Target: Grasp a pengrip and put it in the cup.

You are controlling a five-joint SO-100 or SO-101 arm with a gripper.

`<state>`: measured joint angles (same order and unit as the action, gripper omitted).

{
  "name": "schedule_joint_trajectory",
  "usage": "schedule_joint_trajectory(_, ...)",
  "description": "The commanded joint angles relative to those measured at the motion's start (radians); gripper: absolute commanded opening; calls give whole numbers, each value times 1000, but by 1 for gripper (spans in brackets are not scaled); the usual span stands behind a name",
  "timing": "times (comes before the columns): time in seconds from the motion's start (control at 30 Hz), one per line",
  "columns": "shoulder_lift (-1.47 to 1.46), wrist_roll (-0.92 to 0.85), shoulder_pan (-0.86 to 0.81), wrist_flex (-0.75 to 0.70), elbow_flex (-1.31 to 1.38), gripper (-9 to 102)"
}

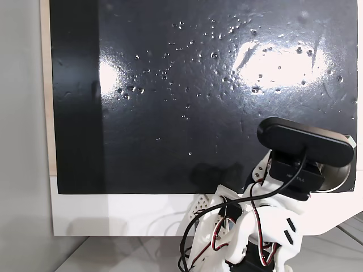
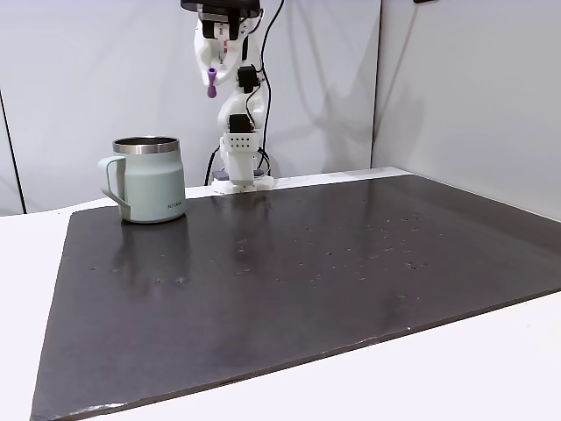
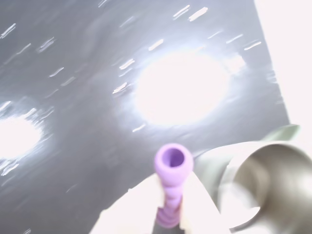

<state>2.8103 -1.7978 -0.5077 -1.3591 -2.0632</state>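
In a fixed view the arm is raised high at the back of the table, and my gripper (image 2: 212, 77) is shut on the purple ribbed pengrip (image 2: 211, 84), which hangs down from it. The cup (image 2: 149, 179), a pale grey-green steel mug with a side handle, stands upright on the dark mat, below and left of the gripper. The wrist view shows the pengrip (image 3: 172, 181) pinched between my white fingers (image 3: 139, 207), with its open end toward the camera. There the cup (image 3: 273, 187) lies at the lower right, its shiny inside showing. A sliver of the cup (image 1: 339, 180) peeks out beside the arm's camera.
A large black mat (image 2: 307, 281) with small glossy specks covers most of the white table (image 2: 491, 368). A black webcam (image 1: 305, 141) rides on the arm, with red and black cables (image 1: 218, 226) below it. Grey walls stand behind the arm's base (image 2: 240, 171).
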Motion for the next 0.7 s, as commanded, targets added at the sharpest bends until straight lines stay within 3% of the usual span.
schedule_joint_trajectory(0.0, 109, -35, -110, 161, -118, 0)
schedule_joint_trajectory(0.37, -40, -18, -325, 293, -91, 0)
schedule_joint_trajectory(0.67, -149, 26, -380, 462, -95, 0)
